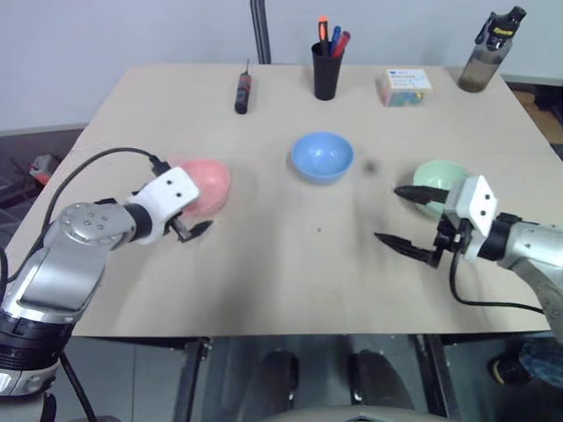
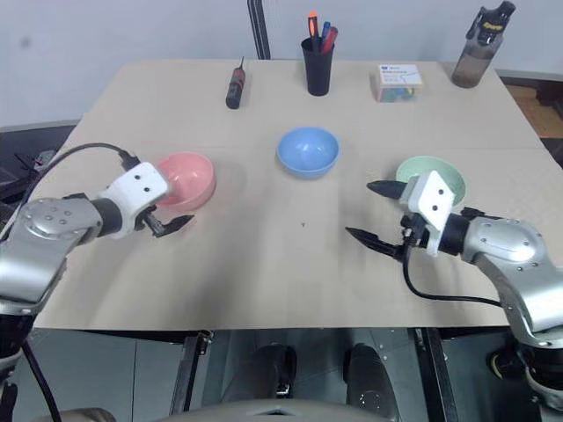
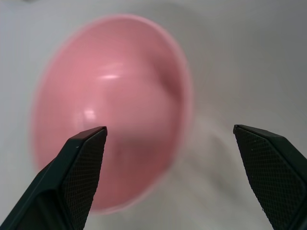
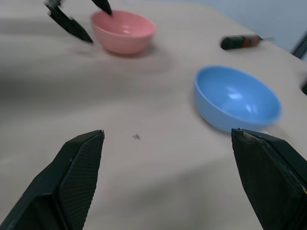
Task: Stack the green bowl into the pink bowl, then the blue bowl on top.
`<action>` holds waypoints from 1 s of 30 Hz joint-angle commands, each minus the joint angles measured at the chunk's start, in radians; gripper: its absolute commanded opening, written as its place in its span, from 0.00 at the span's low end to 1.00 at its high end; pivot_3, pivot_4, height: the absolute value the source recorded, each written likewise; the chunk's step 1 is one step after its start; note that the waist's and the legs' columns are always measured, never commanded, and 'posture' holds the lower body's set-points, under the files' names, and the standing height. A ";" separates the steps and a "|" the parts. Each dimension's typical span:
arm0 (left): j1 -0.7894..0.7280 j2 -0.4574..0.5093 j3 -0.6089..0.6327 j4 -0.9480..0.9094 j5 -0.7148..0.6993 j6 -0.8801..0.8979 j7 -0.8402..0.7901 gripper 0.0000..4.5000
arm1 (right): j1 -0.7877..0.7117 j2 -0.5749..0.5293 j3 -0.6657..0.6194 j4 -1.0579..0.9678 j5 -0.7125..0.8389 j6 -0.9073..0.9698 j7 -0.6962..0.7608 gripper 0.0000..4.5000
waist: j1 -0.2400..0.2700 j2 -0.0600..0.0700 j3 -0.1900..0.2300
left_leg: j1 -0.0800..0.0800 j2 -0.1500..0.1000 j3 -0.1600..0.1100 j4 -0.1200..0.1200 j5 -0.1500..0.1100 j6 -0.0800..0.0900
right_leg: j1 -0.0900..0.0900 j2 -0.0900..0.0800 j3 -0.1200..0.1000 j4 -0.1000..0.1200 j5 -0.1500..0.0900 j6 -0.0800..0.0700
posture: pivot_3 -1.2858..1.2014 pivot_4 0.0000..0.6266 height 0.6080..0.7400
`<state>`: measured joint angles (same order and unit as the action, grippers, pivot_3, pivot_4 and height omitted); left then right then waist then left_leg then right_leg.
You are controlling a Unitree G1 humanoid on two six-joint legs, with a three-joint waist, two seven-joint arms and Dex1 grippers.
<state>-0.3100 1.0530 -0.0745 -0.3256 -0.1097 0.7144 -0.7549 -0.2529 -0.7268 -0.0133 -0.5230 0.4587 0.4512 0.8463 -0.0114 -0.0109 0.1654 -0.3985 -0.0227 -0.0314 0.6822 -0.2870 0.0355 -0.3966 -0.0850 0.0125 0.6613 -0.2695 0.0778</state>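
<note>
The blue bowl (image 1: 322, 156) sat upright, mouth up, near the table's (image 1: 264, 272) middle, and serves here as the landmark. To its left the pink bowl (image 1: 205, 185) also stood mouth up; to its right the green bowl (image 2: 431, 173) did the same, all three apart and unstacked. Being round, none had a long axis. The left gripper (image 2: 167, 216) hovered at the pink bowl's near-left side, fingers spread wide and holding nothing, its white housing covering part of that rim. The right gripper (image 2: 375, 211) hung in front of the green bowl, fingers likewise wide apart and empty, hiding the bowl's near edge. Behind the blue bowl stood a pen cup (image 1: 325, 69), with a screwdriver (image 1: 242, 91) to its left, a small box (image 1: 405, 87) to its right and a bottle (image 1: 489, 51) farther right.
</note>
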 commanded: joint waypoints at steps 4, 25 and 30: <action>-0.078 0.007 -0.062 0.030 0.084 0.003 -0.005 0.56 | -0.017 0.023 0.021 0.005 -0.039 -0.045 -0.011 1.00 | 0.001 -0.001 0.000 | 0.000 0.000 0.000 0.000 0.000 0.000 | 0.000 0.000 0.000 0.000 0.000 0.000 | 0.52 0.24 1.00; -0.209 -0.226 -0.166 0.097 -0.102 -0.440 -0.428 0.02 | 0.181 0.032 -0.077 -0.078 -0.090 -0.057 -0.128 1.00 | 0.009 -0.001 0.000 | 0.000 -0.001 0.000 0.003 0.000 0.001 | 0.001 0.000 0.000 0.002 0.000 0.000 | 0.52 0.24 1.00; -0.345 -0.381 -0.282 0.293 -0.023 -0.535 -0.467 0.21 | 0.208 0.053 -0.069 -0.098 -0.135 -0.060 -0.186 1.00 | 0.012 -0.001 0.000 | 0.000 -0.004 -0.001 0.005 -0.001 0.003 | 0.002 0.001 -0.001 0.003 0.000 0.000 | 0.52 0.24 1.00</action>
<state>-0.6334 0.6694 -0.3453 -0.0450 -0.1458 0.2095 -1.1981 -0.0506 -0.6760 -0.0571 -0.5769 0.3312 0.4077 0.6808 0.0001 -0.0120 0.1658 -0.3990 -0.0269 -0.0317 0.6874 -0.2867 0.0358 -0.3954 -0.0844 0.0123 0.6639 -0.2693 0.0782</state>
